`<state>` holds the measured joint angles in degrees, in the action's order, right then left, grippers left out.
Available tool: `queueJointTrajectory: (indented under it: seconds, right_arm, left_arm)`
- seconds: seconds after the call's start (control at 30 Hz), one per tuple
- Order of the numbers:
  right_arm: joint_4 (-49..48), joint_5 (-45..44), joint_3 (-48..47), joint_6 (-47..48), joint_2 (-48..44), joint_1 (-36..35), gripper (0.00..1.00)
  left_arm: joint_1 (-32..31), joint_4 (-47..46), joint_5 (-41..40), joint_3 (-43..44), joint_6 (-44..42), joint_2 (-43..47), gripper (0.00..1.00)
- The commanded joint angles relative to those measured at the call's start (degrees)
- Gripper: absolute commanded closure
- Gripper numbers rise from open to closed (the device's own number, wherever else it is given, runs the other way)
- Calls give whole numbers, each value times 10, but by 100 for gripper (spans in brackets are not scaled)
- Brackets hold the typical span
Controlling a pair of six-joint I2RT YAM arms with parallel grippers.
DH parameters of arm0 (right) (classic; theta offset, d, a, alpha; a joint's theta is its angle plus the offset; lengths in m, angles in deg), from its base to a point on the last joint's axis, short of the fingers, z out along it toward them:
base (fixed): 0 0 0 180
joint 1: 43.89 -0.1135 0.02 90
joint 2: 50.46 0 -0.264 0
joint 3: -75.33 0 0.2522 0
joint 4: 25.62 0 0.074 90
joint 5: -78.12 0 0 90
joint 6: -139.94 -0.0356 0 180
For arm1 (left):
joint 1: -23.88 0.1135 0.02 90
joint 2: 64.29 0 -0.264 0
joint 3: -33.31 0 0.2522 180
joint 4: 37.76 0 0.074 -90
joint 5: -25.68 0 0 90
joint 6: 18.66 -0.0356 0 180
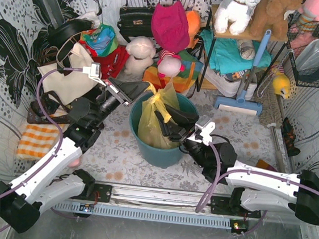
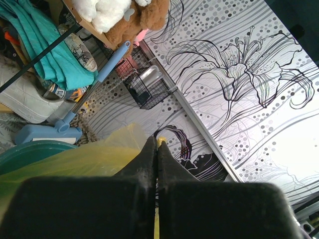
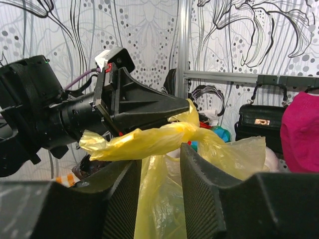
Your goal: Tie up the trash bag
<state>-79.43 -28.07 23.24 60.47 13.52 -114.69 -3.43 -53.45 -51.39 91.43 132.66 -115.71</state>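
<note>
The yellow-green trash bag (image 1: 150,124) stands in the round teal bin (image 1: 161,153), its top drawn up into a peak. My left gripper (image 1: 147,89) is shut on a corner of the bag at that peak; a sliver of yellow film shows between its closed fingers (image 2: 149,154). A twisted strand of the trash bag (image 3: 144,142) runs from the left gripper (image 3: 182,105) across the top of my right gripper (image 3: 160,159). The right gripper (image 1: 163,123) is over the bin, its jaws apart, with loose bag film hanging behind the gap.
A cream tote with black straps (image 1: 67,73) lies at the left, an orange checked cloth (image 1: 36,141) below it. Plush toys (image 1: 140,55), a black handbag (image 1: 135,17), a shelf with teal cloth (image 1: 229,52) and a blue broom (image 1: 245,88) crowd the back. A wire basket (image 1: 317,56) hangs at the right.
</note>
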Motion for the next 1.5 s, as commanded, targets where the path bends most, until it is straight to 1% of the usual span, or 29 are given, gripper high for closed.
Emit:
queueJointTrajectory:
  seconds: [0.0, 0.37, 0.7, 0.83, 1.0, 1.2, 1.23, 1.27, 1.37, 1.47]
  right_arm:
    - [-5, 3, -9, 32, -8, -3, 63]
    - [-21, -1, -34, 85, -6, -4, 64]
    - [-25, 8, -45, 91, -8, -3, 68]
    - [-28, 8, -47, 96, -11, -4, 75]
    - [-27, 8, -50, 106, -16, -4, 76]
    - [-25, 11, -52, 105, -19, -3, 80]
    - [-25, 11, -52, 104, -21, -3, 81]
    - [-26, 11, -51, 104, -23, -3, 88]
    - [-30, 4, -51, 102, -28, -4, 100]
    - [-31, -2, -54, 103, -31, -3, 100]
  left_arm:
    - [2, -21, 10, 21, -14, 1, 100]
    - [2, -9, 7, 24, -21, 8, 100]
    - [2, -5, 6, 25, -22, 9, 100]
    - [2, -5, 6, 24, -23, 9, 100]
    - [3, -5, 6, 24, -23, 8, 100]
    - [2, -5, 5, 23, -24, 9, 100]
    - [2, -4, 4, 22, -24, 9, 100]
    - [2, -3, 3, 22, -25, 9, 100]
    - [2, -1, 1, 22, -29, 11, 100]
    - [2, 8, -3, 25, -36, 11, 100]
